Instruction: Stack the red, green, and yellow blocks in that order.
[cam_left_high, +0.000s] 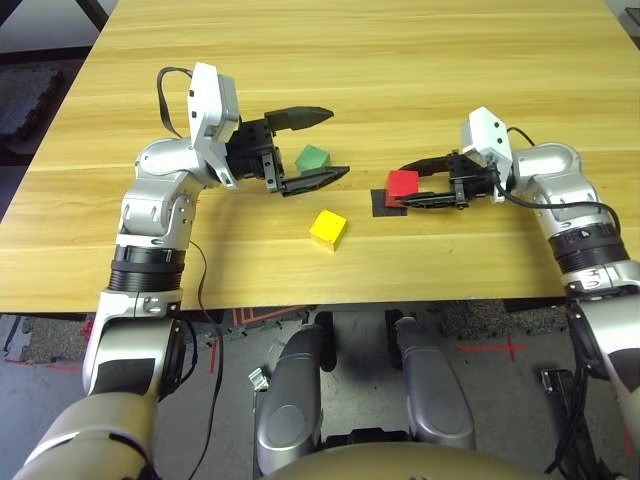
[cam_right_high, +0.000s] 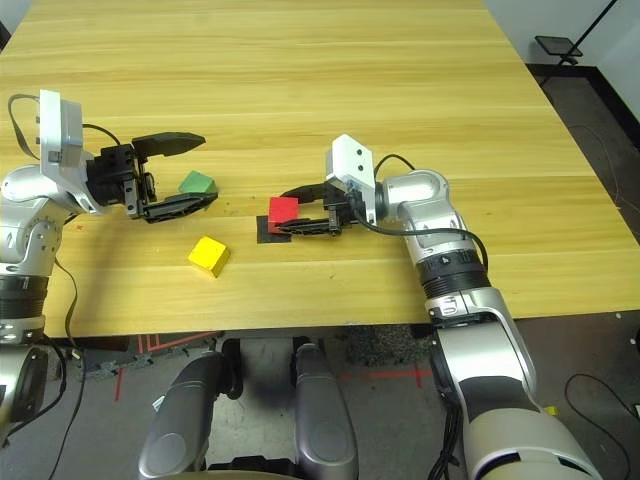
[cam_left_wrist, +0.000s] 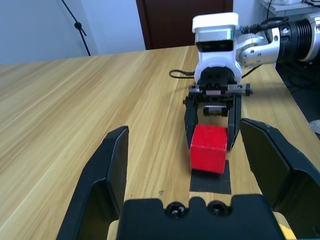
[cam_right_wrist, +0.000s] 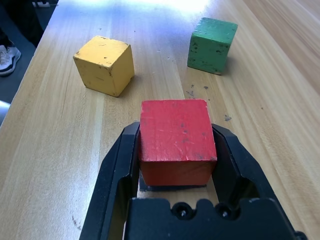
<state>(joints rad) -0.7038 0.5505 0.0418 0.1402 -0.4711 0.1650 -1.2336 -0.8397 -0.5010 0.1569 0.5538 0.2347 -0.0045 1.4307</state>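
Head view, right gripper (cam_left_high: 412, 190): its two fingers are closed on the red block (cam_left_high: 403, 183), which sits between them over the black patch (cam_left_high: 384, 204).
Head view, left gripper (cam_left_high: 318, 148): fingers spread wide and holding nothing; the green block (cam_left_high: 313, 157) lies on the table well below them, the yellow block (cam_left_high: 328, 229) on the table (cam_left_high: 400, 60) just outside the nearer finger.
Left wrist view: red block (cam_left_wrist: 209, 148) ahead of the open fingers, pinched by the opposite gripper over the patch (cam_left_wrist: 210, 181).
Right wrist view: red block (cam_right_wrist: 176, 140) held near the fingertips; yellow (cam_right_wrist: 105, 64) and green (cam_right_wrist: 211, 37) blocks beyond them, well apart.
Risk, release: opening while the cube is tilted or above the patch could leave it skewed, a poor base.
Risk, left fingers: closing this high would not reach the green block.
Risk, crowding: the grippers face each other closely and could collide.
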